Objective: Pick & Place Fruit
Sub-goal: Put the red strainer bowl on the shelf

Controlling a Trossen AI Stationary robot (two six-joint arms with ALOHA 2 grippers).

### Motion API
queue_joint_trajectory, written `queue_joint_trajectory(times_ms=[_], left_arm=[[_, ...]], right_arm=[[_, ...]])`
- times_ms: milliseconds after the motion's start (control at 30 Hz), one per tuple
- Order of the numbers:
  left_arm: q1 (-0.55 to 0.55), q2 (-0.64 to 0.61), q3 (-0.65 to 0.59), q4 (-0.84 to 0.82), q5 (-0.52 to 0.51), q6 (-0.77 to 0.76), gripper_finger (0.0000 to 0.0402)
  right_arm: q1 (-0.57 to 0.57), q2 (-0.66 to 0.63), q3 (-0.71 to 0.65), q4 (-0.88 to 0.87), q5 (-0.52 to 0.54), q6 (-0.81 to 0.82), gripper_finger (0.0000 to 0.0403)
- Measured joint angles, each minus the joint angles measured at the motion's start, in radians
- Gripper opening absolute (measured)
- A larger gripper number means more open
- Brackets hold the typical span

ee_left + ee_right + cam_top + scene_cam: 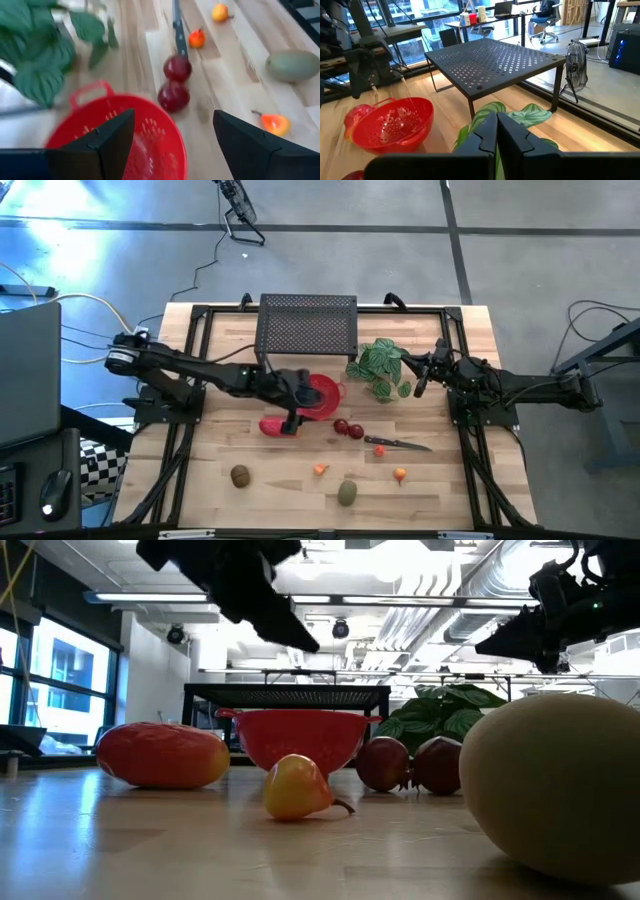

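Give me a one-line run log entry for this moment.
left gripper: open, empty, above red colander | right gripper: shut, waiting by plant | colander: empty | red oblong fruit: on table

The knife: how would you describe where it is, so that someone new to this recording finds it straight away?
Start at the red colander in the middle of the wooden table. Toward the right arm's side sit two dark-red round fruits; the knife lies flat just past them. It alone is long and thin, with a black handle and a silver blade.

High view straight down, whole table. Low view level at tabletop, fruit close. Wrist views look past own fingers; all share the red perforated plastic colander (324, 395) (298, 737) (135, 135) (390, 124).
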Motion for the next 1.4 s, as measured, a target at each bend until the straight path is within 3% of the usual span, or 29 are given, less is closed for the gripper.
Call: queue_joint_trajectory(times_ms=[1233, 1400], left_arm=[[-0.002, 0.214, -0.002, -0.014, 0.002, -0.039, 0.0266], [0.000, 0.214, -0.002, -0.016, 0.002, -0.039, 0.0235]], right_arm=[[0.000, 0.001, 0.000, -0.039, 0.000, 0.000, 0.0003], [0.000, 0.000, 0.000, -0.039, 0.000, 0.000, 0.0003]])
